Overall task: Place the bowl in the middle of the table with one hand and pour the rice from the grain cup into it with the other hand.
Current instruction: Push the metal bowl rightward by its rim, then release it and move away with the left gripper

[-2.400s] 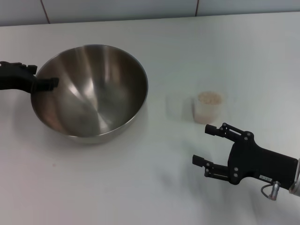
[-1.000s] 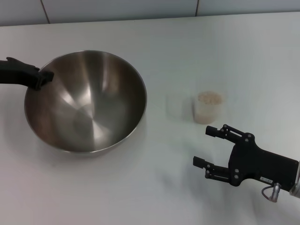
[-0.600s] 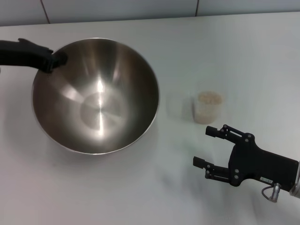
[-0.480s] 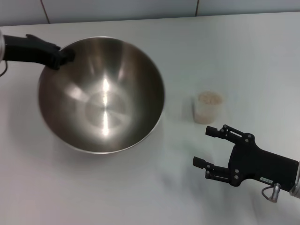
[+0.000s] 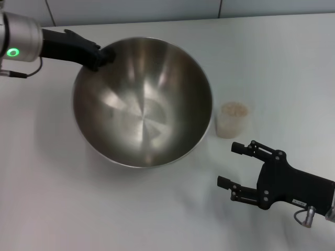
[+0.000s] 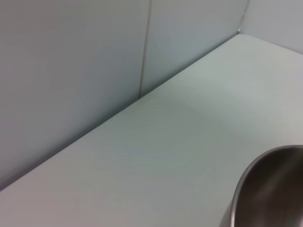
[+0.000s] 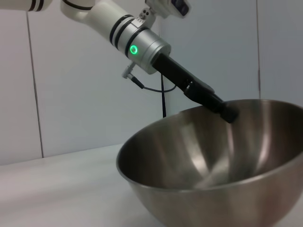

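2 arms: both in the head view, 1 on each side of the tabletop (image 5: 157, 209).
Left arm: reaches in from the far left edge, forearm raised and sloping down to the bowl, a green light lit on its silver wrist ring; in the right wrist view it slopes down from high up to the bowl's far rim.
Left gripper (image 5: 99, 56): black fingers clamped on the far-left rim of the bowl (image 5: 142, 102).
Bowl: large, shiny steel, tipped so its opening faces the head camera and slightly to the right; whether its base touches the tabletop I cannot tell. It sits left of centre, its right edge just beside the grain cup (image 5: 233, 120).
Grain cup: upright on the tabletop, right of the bowl, filled to near the brim with rice (image 5: 234, 109).
Right arm: comes in low from the near right corner, pointing left toward the bowl.
Right gripper (image 5: 233, 165): its 2 black fingers are spread apart with nothing between them, near the cup on the camera side but not touching it.
Left wrist view: shows only the bowl's rim, bare tabletop and the grey wall (image 6: 71, 71) behind.
Right wrist view: shows the bowl from the side, tilted.
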Controlling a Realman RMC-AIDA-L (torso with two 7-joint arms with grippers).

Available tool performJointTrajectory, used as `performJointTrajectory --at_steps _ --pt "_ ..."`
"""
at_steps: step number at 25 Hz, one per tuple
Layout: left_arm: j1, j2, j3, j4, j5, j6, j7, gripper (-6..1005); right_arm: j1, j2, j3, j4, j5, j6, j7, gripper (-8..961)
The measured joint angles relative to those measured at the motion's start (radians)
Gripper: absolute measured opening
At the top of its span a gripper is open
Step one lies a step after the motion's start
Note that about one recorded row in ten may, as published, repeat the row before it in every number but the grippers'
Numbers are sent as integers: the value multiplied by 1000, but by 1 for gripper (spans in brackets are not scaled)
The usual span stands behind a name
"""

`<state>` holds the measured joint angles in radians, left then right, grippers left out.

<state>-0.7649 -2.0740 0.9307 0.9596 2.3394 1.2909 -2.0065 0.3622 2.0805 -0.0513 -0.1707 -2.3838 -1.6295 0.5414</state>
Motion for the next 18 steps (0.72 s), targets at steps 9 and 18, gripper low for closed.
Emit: performJointTrajectory --at_steps 9,18 --pt "-30 0 80 -69 -7 -87 3 33 -7 -1 3 -3 2 1 0 813" --pt "-33 1 79 -73 -8 -91 2 34 -9 0 9 -2 3 2 1 813"
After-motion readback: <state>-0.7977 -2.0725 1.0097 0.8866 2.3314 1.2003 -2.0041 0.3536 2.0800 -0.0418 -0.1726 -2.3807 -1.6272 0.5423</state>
